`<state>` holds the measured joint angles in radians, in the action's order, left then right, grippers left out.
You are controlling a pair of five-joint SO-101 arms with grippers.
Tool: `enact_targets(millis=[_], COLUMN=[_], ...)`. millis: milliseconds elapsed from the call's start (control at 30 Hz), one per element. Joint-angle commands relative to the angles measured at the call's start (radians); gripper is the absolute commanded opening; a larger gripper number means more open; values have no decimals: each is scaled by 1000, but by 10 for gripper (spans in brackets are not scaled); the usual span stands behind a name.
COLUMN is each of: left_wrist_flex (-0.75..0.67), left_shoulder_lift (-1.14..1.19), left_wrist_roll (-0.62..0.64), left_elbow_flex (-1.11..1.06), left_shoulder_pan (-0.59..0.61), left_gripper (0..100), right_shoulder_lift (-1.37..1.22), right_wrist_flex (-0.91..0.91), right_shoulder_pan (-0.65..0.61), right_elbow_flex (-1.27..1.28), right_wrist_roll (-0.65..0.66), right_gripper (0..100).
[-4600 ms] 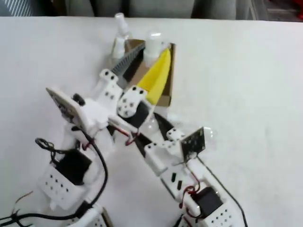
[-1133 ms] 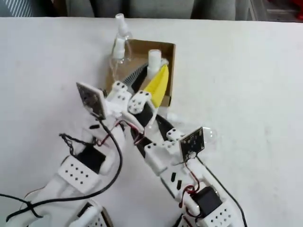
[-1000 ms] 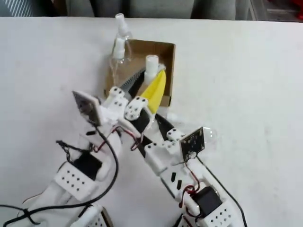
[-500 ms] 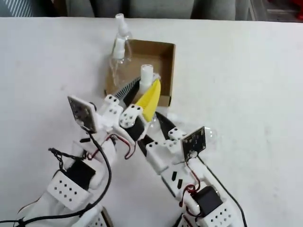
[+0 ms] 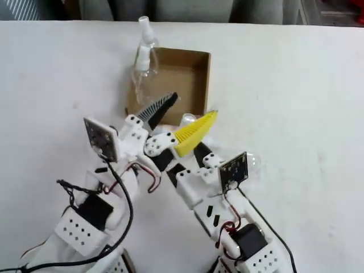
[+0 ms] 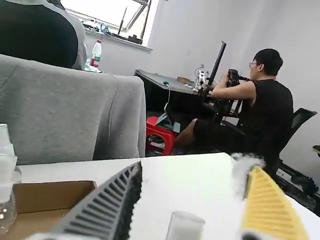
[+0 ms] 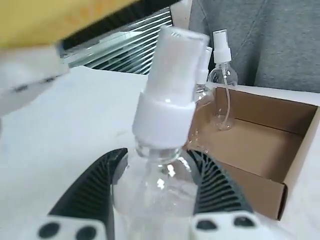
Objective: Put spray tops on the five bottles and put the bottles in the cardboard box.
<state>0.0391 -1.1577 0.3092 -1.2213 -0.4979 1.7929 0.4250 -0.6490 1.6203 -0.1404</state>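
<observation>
we see the right gripper (image 7: 159, 157) clamped on a clear bottle (image 7: 152, 200), with its black fingers (image 7: 95, 192) pressing on both sides just under the neck. a spray top (image 7: 169, 85) sits on this bottle and looks pushed all the way down. the left gripper (image 5: 193, 107) hangs close by with its grey finger (image 6: 107, 202) and yellow finger (image 6: 270, 205) wide apart, one on each side of the spray top and not touching it. the clear bottle is just beside the near wall of the cardboard box (image 5: 185, 77), not inside it, and we cannot tell if it stands on the tabletop (image 5: 284, 85) or is lifted a bit. a second bottle (image 5: 141, 61) and a third bottle (image 5: 146, 27), both with tops on, are at the far corner of the box, and we cannot tell if they are inside it. we think the top step is done for the held bottle, so the box step comes next. the left gripper should get out of the way first. then the right arm needs to lift the bottle over the near wall and set it down on the bare floor of the box, away from the other two.
</observation>
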Motion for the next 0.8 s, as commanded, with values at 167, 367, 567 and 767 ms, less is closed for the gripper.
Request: enact_targets(millis=[167, 367, 567, 767], left_wrist_flex=[265, 516, 637, 655], left_shoulder_lift=[-332, -418, -421, -424], left_wrist_roll=[-12, -14, -14, -31], left_elbow_flex=[17, 12, 9, 9], left_shoulder_pan=[-12, 7, 18, 16], left_gripper=[325, 324, 239, 49], right_shoulder_lift=[10, 10, 8, 7], right_wrist_flex=[1, 2, -4, -122], right_shoulder_pan=[13, 142, 277, 344], right_elbow_flex=[-20, -74, -117, -115], right_wrist_roll=[12, 12, 12, 12], right_gripper=[19, 19, 19, 19])
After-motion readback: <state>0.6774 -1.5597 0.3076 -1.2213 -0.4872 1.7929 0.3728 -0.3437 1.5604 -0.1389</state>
